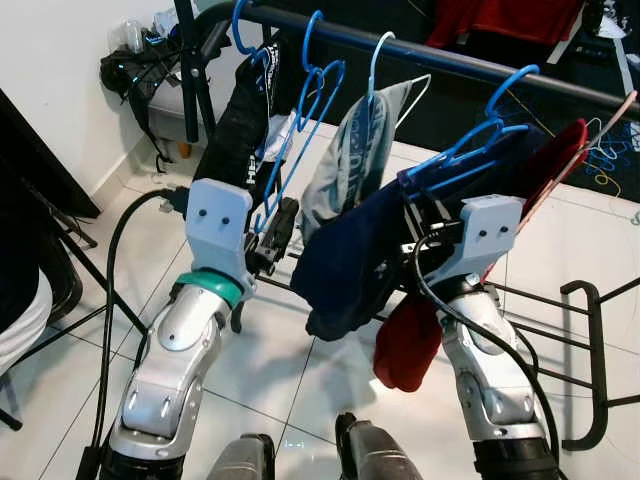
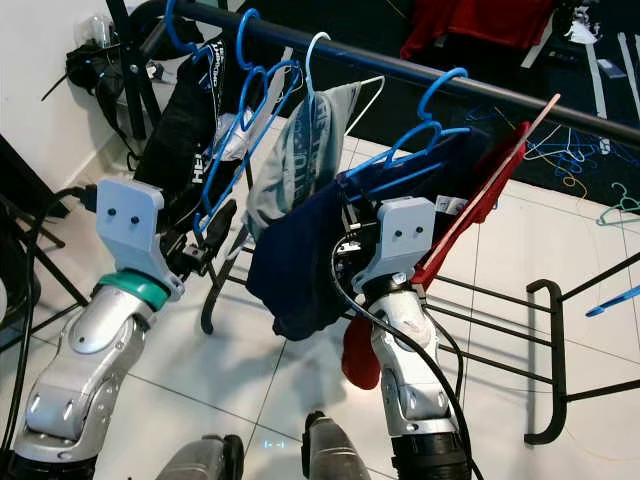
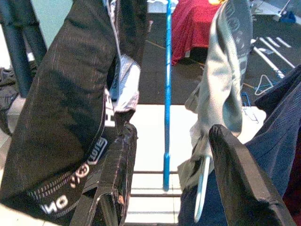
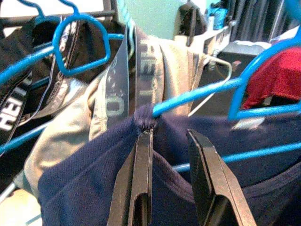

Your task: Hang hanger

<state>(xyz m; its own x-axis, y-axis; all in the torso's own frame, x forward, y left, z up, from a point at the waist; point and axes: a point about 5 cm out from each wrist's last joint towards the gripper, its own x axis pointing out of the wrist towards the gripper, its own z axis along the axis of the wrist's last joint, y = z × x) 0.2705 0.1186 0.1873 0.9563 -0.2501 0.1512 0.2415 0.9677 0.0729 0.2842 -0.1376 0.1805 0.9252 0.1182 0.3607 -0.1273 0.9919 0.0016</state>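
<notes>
Dark clothes rail (image 1: 450, 62) crossing the scene, hung with several blue hangers. Hooked over the rail toward the right, a blue hanger (image 1: 470, 150) carrying a navy garment (image 1: 350, 250), a red garment (image 1: 410, 340) just beside it. Right gripper (image 4: 171, 155) raised at the navy garment's collar, black fingers (image 4: 141, 179) parted, one against the cloth beside the hanger's arm, nothing clamped. Left gripper (image 3: 169, 169) raised near a black garment (image 3: 70, 117) and a grey garment (image 3: 221, 94), fingers spread wide, holding nothing. White tiled floor (image 1: 300, 400) below
</notes>
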